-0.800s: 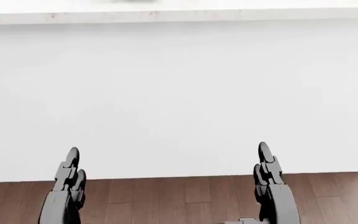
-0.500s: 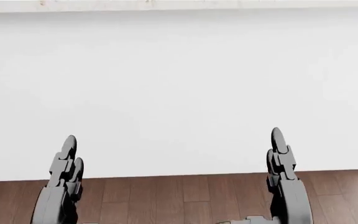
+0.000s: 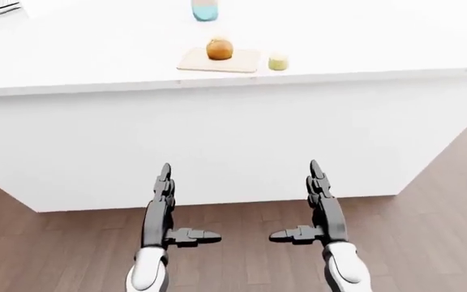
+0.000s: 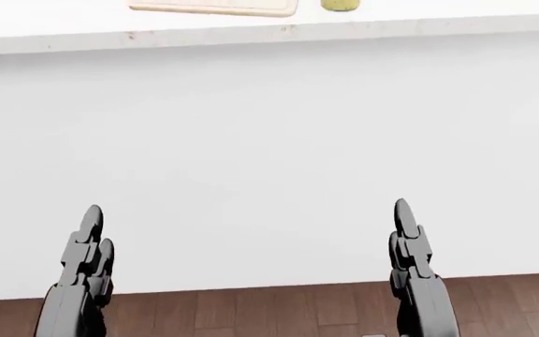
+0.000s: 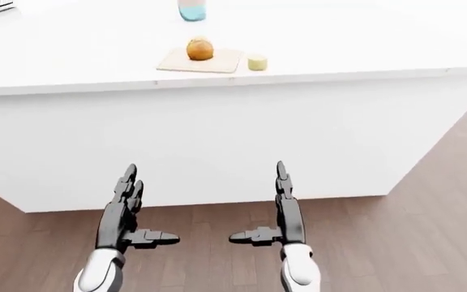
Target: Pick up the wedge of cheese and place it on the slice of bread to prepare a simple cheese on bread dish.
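While the left-eye view takes in the white counter top (image 3: 96,55), it shows a round golden-brown bread (image 3: 220,48) sitting on a pale wooden cutting board (image 3: 242,61), a small pale-yellow cheese wedge (image 3: 278,62) just beside the board's right edge, and a light-blue cup-like object (image 3: 204,10) at the top. Both the left hand (image 3: 164,204) and right hand (image 3: 321,204) hang empty, fingers spread, below the counter. Looking lower, the head view shows mostly the counter's white side panel (image 4: 270,154), only the board's edge and the cheese's bottom, and brown wood floor (image 4: 251,312).

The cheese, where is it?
In the left-eye view the cheese sits on the white counter, near its edge, just right of the cutting board that holds the bread.
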